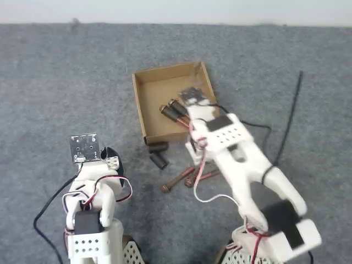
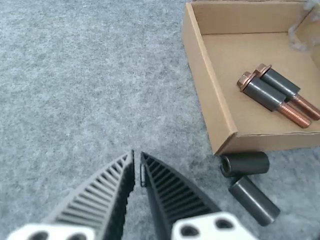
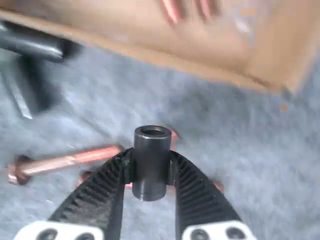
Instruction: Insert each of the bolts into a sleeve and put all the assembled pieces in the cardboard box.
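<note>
Right gripper (image 3: 151, 159) is clamped on a dark sleeve (image 3: 151, 172), holding it upright with the bore open at the top and the jaws biting about mid-height on a smooth round wall. That is the first worry: any sideways push from a bolt going in could twist the sleeve between the ridged pads or squirt it out. A copper bolt (image 3: 65, 161) lies flat on the grey carpet (image 3: 260, 150) just beyond the fingertips and off to one side, with more copper peeking out right behind the held sleeve. They sit so low that a grab may scrape fibres and roll one away. The cardboard box (image 3: 150, 47) wall is close ahead of this gripper, so a careless lift forward could clip the rim and shove the box. Left gripper (image 2: 136, 161) has its jaws pressed together on nothing, with two loose sleeves (image 2: 245, 163) off to its side against the box corner and two assembled pieces (image 2: 272, 95) lying inside the box beyond them. It has to open before it can help, and it risks knocking those sleeves rolling.
</note>
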